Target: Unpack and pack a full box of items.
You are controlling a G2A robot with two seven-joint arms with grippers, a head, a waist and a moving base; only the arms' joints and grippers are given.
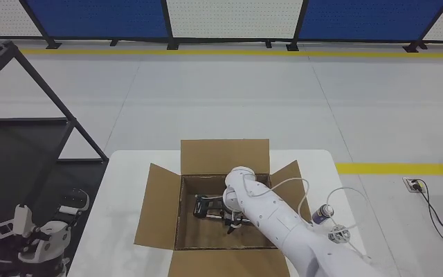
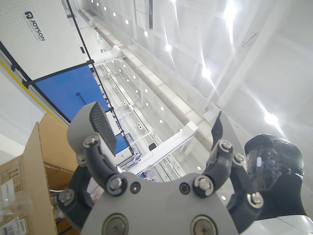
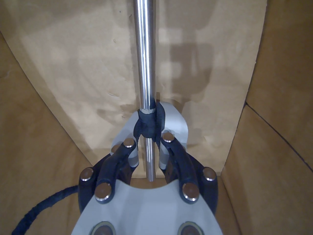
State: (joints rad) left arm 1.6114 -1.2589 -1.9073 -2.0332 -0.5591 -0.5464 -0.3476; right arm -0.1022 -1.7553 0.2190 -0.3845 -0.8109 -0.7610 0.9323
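Observation:
An open cardboard box (image 1: pixel 159 208) stands on the white table (image 1: pixel 118 228), its four flaps folded out. A white arm comes in from the front right and dips into the box. Its end, my right gripper (image 3: pixel 148 123), is shut on a shiny metal rod (image 3: pixel 144 45) at a black wrapped section, with a black cable (image 3: pixel 36 211) trailing off. The rod points toward the box's inner wall (image 3: pixel 73 50). In the top view this gripper (image 1: pixel 225 208) sits low inside the box beside dark parts (image 1: pixel 206 206). My left gripper (image 2: pixel 159 121) is open, holds nothing and points up at the ceiling, next to a cardboard flap (image 2: pixel 36 162).
A small dark can with a pale cap (image 1: pixel 322 212) stands on the table right of the box, by white cables (image 1: pixel 339 232). A black metal frame (image 1: pixel 41 104) stands on the floor at the left. Blue and white partition panels (image 1: pixel 235 17) close off the far side.

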